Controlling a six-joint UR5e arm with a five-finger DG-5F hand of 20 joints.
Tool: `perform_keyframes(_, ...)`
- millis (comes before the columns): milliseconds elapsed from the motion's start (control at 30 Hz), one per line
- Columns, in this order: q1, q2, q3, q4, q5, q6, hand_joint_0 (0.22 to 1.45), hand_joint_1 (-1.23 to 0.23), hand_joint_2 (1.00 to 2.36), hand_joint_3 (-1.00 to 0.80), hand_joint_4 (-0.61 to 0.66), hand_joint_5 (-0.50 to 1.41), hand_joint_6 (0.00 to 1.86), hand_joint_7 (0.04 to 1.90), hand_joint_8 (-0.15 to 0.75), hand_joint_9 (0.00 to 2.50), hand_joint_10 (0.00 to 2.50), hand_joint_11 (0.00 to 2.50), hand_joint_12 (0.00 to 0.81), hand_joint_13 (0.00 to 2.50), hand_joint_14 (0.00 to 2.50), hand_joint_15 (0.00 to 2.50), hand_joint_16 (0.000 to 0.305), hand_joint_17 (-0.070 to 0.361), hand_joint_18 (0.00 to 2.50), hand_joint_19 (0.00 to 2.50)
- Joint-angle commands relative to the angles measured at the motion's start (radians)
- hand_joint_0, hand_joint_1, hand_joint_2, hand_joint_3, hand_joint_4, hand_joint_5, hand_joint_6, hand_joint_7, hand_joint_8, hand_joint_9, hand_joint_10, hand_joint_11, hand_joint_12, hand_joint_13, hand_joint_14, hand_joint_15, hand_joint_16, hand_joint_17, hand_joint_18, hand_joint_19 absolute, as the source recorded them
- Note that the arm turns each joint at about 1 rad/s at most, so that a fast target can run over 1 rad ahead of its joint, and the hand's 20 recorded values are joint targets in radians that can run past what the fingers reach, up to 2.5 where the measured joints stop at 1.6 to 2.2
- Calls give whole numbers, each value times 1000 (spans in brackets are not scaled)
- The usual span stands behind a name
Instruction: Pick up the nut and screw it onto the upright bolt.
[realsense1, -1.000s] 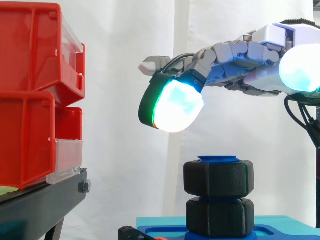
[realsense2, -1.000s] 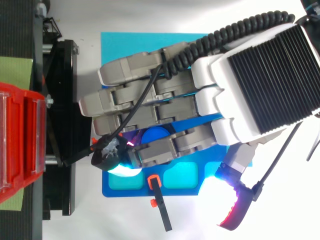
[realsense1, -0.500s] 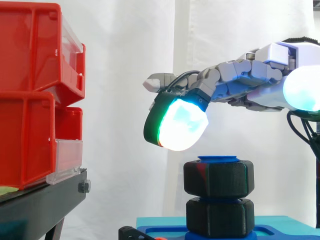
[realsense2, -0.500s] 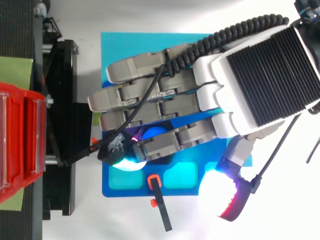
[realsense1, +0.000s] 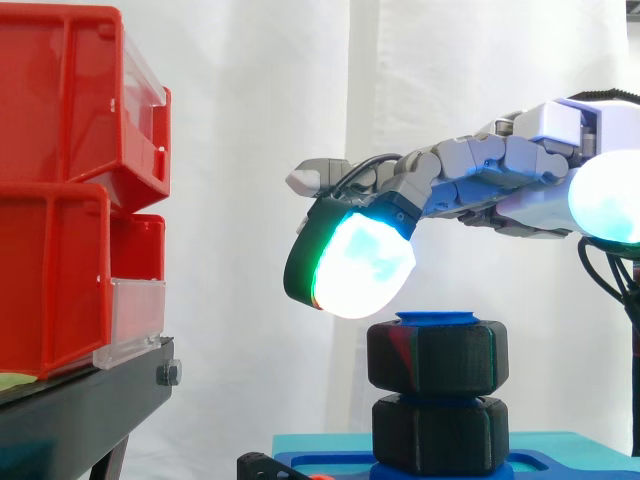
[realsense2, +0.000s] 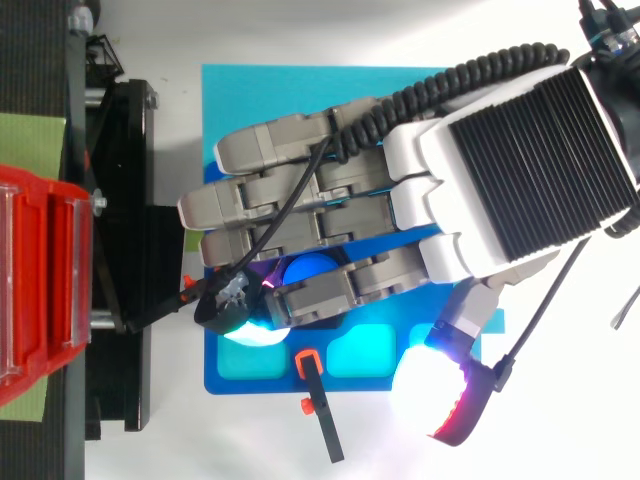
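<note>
Fingers of hand lie released, empty, mid-frame above upper nut already on bolt; tightening may remain.

- From above, the hand hides the bolt beneath it, save a blue patch between the fingers.
- The 2 nuts under the hand, the upper nut and the lower nut, cover the bolt's shank.
- In the side view the hand's wrist end runs off the right edge, and the blue base below it runs off the bottom.
- Whether the glowing pad touches the upper nut cannot be told.
</note>
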Motion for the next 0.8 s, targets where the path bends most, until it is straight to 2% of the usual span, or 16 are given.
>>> perform_keyframes(0, 0, 0, -13, 21, 2, 8, 474, -99, 1000, -500, 140, -154, 502, 675, 216, 326, 0, 0, 319, 40, 0, 0, 41, 93, 0, 0)
perform_keyframes(300, 0, 0, -25, 24, 4, 8, 475, -110, 1000, -500, 147, -153, 502, 699, 222, 332, 0, 0, 319, 57, 0, 0, 41, 93, 0, 0)
perform_keyframes(333, -1, -1, -30, 23, 20, 8, 474, -111, 1000, -500, 146, -153, 502, 695, 221, 332, 0, 0, 319, 57, 0, 0, 42, 93, 0, 0)
perform_keyframes(467, 0, 0, -31, 17, 20, 8, 475, -113, 1000, -500, 147, -151, 502, 702, 225, 340, 0, 0, 311, 69, 0, 0, 38, 86, 0, 0)
perform_keyframes(767, -10, 0, -30, 24, 7, 10, 481, -136, 1000, -500, 161, -143, 502, 714, 238, 375, 0, 0, 276, 111, 0, 0, 33, 74, 0, 0)
